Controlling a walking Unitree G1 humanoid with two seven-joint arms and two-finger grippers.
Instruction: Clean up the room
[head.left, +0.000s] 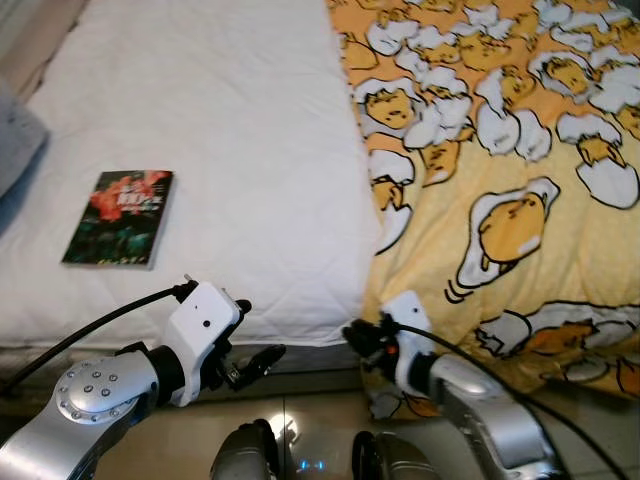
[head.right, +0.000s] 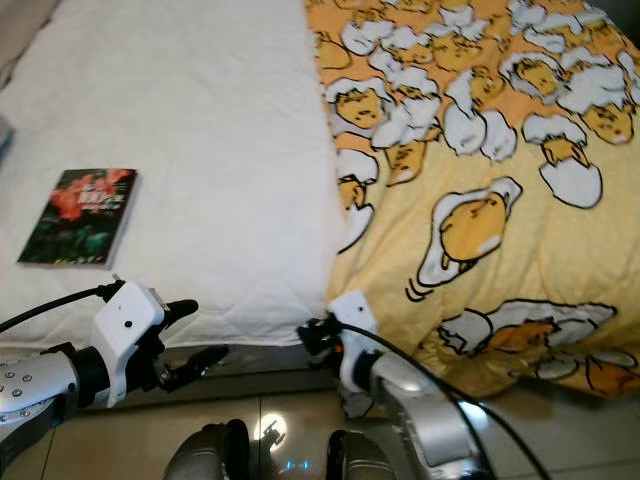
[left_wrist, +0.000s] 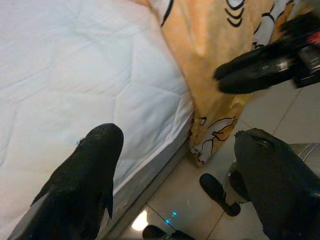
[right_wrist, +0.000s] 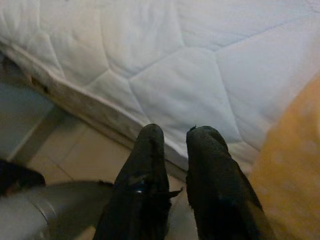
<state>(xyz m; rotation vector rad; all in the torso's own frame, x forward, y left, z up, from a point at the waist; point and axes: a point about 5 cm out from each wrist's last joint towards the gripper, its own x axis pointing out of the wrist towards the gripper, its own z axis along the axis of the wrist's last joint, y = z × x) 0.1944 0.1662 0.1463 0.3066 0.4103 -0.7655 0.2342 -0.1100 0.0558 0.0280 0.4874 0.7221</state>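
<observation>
Bed edge seen from above, left to right. A book (head.left: 119, 218) with a dark cover and red flowers lies flat on the white quilted mattress (head.left: 230, 150), near its left side. The left gripper (head.left: 262, 335) hovers at the mattress's front edge, fingers spread and empty — well apart from the book. The right gripper (head.left: 358, 340) sits beside the hanging corner of the yellow egg-print blanket (head.left: 500, 200), fingers nearly together, grasping nothing. Tiled floor (head.left: 300, 420) lies below.

Both arms hang low at the bed's (head.left: 250, 200) foot edge; left gripper (head.left: 262, 335) jaws spread, right gripper (head.left: 358, 335) jaws nearly closed, empty.
</observation>
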